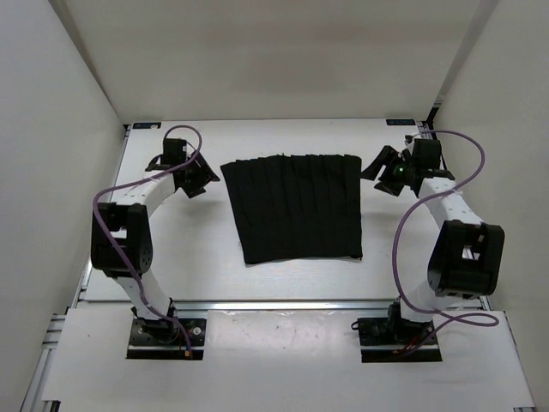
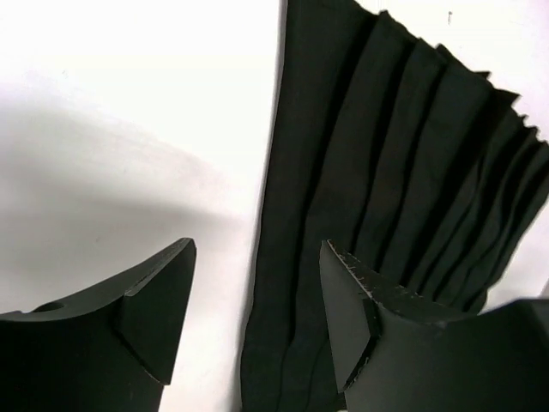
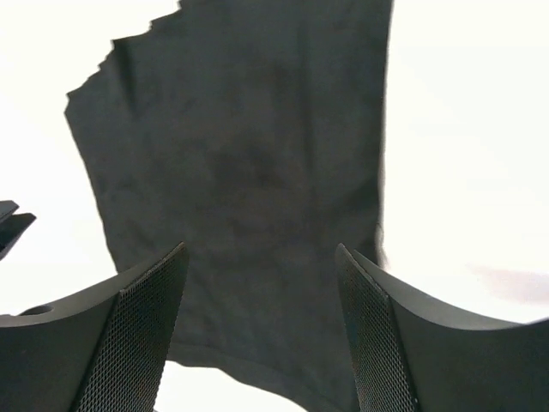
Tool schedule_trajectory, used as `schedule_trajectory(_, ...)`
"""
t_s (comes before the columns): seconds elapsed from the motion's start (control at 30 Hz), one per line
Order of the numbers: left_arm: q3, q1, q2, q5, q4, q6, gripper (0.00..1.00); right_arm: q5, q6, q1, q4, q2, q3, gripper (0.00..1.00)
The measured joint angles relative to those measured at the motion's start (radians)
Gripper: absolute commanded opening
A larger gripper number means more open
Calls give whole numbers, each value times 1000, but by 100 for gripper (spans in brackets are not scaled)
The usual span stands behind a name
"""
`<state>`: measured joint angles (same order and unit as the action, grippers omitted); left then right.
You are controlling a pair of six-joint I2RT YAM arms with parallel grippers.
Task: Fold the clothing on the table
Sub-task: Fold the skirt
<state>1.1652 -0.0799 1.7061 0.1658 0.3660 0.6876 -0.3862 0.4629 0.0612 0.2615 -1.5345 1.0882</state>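
Clothing (image 1: 296, 206) flat on table (image 1: 197, 257) between left pincer (image 1: 202, 178) and right pincer (image 1: 375, 166), both wide, empty

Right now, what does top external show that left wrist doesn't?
Only top external: the whole clothing spread flat on the table, the right gripper beside its far right corner, both arms, and the metal rail along the near edge.
Only left wrist: the pleats close up, with the garment's side edge seen in the gap between the fingers.
Both: black fabric on the white tabletop, and the left gripper open, holding nothing.
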Motion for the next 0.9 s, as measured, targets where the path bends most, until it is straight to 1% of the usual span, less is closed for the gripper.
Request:
schedule_trajectory(0.2,103,-31,153,-40,-4,-3,66,-61,-37,82,70,-153,73,73)
schedule_trajectory(0.33,100,-62,153,-64,24,-12,66,-73,-57,95,129,-182,83,72)
schedule_trajectory(0.43,12,-116,72,-80,31,-21,66,-71,-77,72,156,-160,56,71)
schedule_trajectory(0.53,-136,-187,-69,-90,64,-21,67,-59,-87,28,190,-93,-45,71)
schedule_trajectory(0.67,-258,-255,-210,-96,138,-20,67,-37,-93,-35,255,2,-180,70)
schedule_trajectory(0.77,-319,-283,-262,-108,154,-16,67,-16,-93,-55,285,51,-256,69)
schedule_trajectory(0.9,-403,-310,-279,-108,145,2,67,11,-92,-53,311,88,-320,68)
